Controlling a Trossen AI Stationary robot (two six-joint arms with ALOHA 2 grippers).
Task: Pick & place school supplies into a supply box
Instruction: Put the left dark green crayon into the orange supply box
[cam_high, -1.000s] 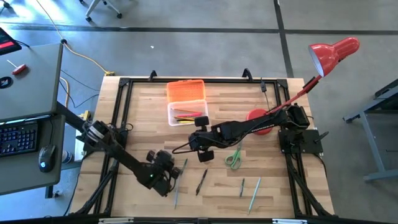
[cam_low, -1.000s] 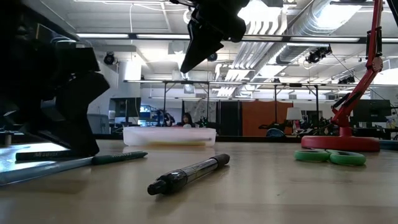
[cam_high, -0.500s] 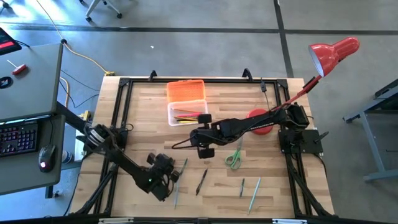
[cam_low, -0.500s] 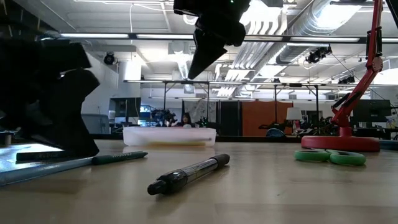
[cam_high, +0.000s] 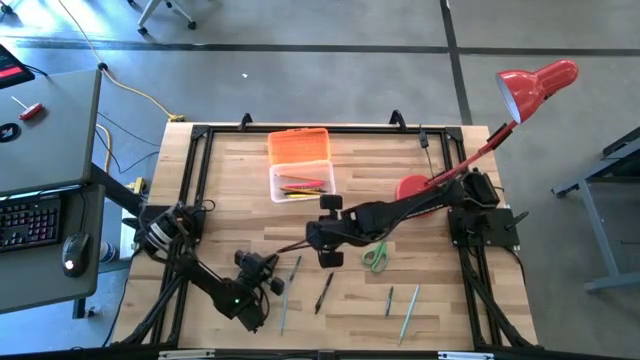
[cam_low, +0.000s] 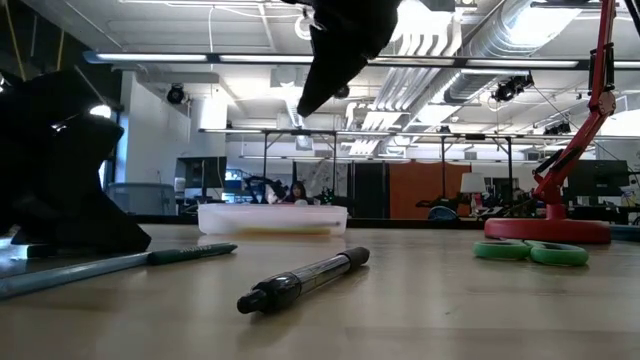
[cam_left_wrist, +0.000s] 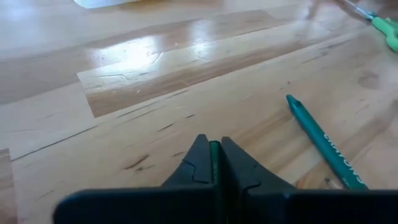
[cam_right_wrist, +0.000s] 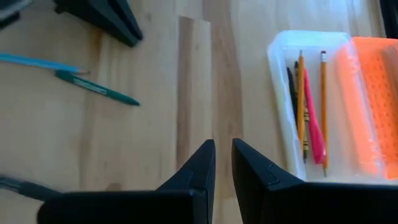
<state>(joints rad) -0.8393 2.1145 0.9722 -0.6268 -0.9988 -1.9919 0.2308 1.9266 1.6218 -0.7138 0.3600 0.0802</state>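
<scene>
Left end effector (cam_high: 268, 287) sits low at the high view's lower left, fingers pinched tight on a thin green pencil (cam_left_wrist: 214, 163). Beside it I see a teal crayon (cam_left_wrist: 323, 144), lettering unreadable. Right end effector (cam_high: 329, 247) hovers mid-bench, slightly parted, empty. Supply box (cam_high: 300, 182) lies upper centre, holding pencils.

A grey floor (cam_high: 320, 60) crossed by dark seams is lying around the wooden table (cam_high: 230, 190), and a yellow cable (cam_high: 140, 95) is trailing across it. A grey desk (cam_high: 45, 130) is carrying a keyboard (cam_high: 28, 222) and mouse (cam_high: 72, 252). A red desk lamp (cam_high: 535, 85) is leaning over the table's corner. Ceiling strip lights (cam_low: 180, 57) are glowing above ducts (cam_low: 480, 40) and an orange wall panel (cam_low: 415, 190)
</scene>
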